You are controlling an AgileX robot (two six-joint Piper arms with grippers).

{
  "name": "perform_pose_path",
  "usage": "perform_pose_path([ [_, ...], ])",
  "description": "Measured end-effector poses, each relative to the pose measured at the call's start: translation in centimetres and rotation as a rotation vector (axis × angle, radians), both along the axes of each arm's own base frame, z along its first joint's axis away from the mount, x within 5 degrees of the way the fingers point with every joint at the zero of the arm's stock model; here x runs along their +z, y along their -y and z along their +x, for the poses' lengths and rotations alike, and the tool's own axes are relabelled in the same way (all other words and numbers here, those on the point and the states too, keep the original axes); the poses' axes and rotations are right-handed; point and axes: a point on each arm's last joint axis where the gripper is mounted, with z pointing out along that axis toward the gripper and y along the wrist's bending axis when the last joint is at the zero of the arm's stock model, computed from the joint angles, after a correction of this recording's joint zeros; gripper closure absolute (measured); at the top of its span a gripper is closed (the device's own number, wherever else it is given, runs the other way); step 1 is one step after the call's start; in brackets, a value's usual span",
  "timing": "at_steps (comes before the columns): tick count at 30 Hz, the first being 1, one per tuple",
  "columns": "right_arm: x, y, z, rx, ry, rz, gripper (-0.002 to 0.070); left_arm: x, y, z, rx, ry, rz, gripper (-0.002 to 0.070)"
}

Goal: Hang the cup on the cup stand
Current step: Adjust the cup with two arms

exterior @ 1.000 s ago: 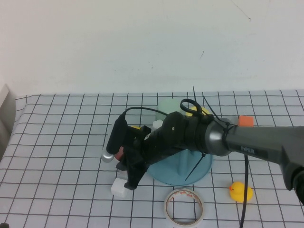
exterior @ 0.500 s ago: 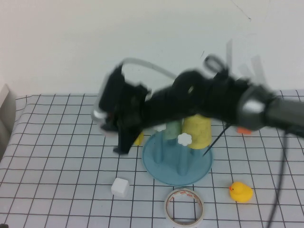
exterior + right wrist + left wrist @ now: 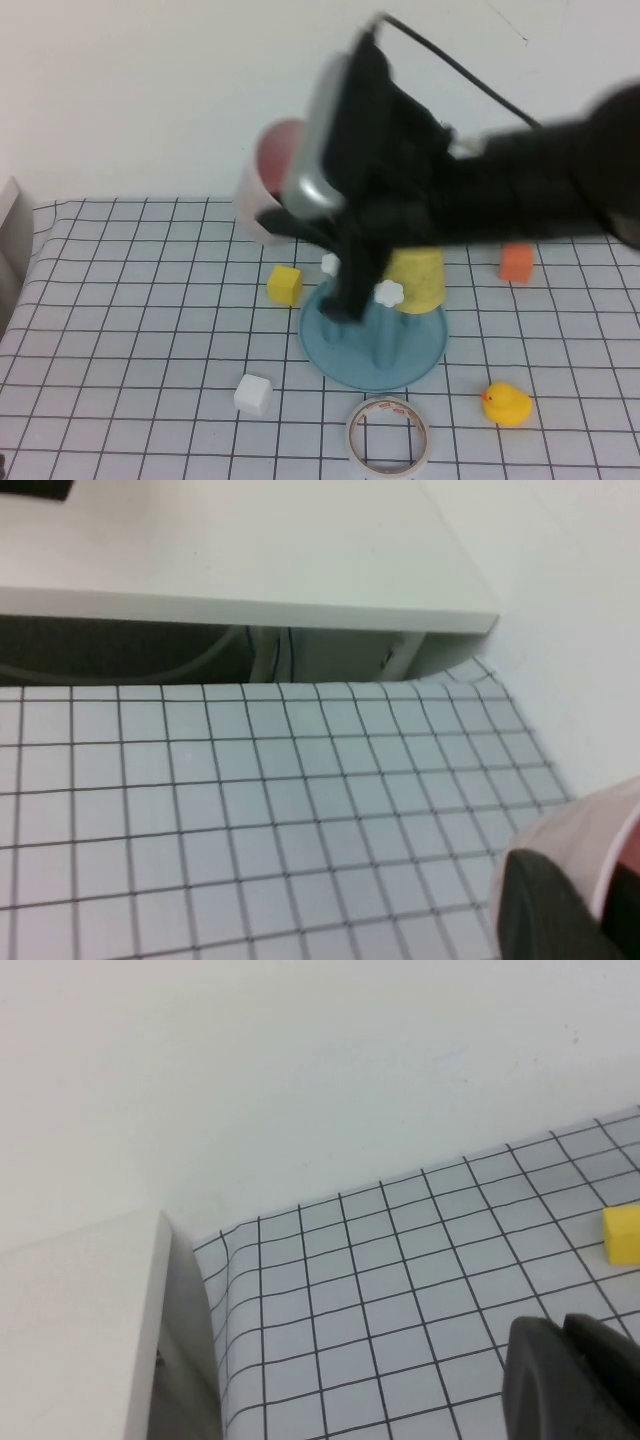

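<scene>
3 cups (image 3: 272, 180), 3 blocks (image 3: 284, 284), 1 duck (image 3: 507, 404).

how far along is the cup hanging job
Done: the pink cup is off the table, held in the right gripper and raised above and to the left of the cup stand. A yellow cup already sits on one peg. In hand: carrying the cup. Left: turn it over a free white-knobbed peg, lower and release. The left gripper is shut, idle over the table's left side.
</scene>
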Motion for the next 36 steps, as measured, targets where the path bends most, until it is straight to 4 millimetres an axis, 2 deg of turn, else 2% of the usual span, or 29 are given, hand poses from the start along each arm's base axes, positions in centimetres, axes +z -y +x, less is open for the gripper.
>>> perform_pose_path([
  [8,-3.8,5.1,-4.9,-0.140,-0.079,0.131,0.0642,0.0,0.0,0.0,-0.010,0.004,0.032,0.0676],
  [12,-5.3,6.9,-7.2,-0.107,-0.060,0.126,0.0642,0.1,0.2,0.0,-0.017,0.003,-0.023,0.0676],
  [15,-5.8,7.3,-8.6,-0.036,-0.068,0.139,0.0642,0.2,0.6,0.0,-0.026,-0.004,-0.188,0.0676],
  [20,-5.2,7.0,-9.9,0.090,-0.067,0.187,0.0642,0.7,2.1,-0.3,-0.098,-0.081,-0.694,0.0676],
  [22,-5.0,6.9,-10.1,0.122,-0.049,0.191,0.0642,1.0,2.8,-0.6,-0.157,-0.116,-0.831,0.0676],
  [30,-4.7,6.7,-10.3,0.191,0.042,0.172,0.0642,2.6,4.2,-1.3,-0.352,-0.147,-1.157,0.0666],
  [33,-4.0,6.6,-10.3,0.236,0.127,0.166,0.0642,2.9,4.4,-1.5,-0.387,-0.175,-1.218,0.0565],
  [34,-3.7,6.5,-10.3,0.249,0.156,0.165,0.0642,2.9,4.6,-1.6,-0.399,-0.196,-1.247,0.0491],
  [36,-2.9,6.3,-10.2,0.277,0.230,0.162,0.0642,3.0,4.8,-1.8,-0.416,-0.251,-1.321,0.0289],
])
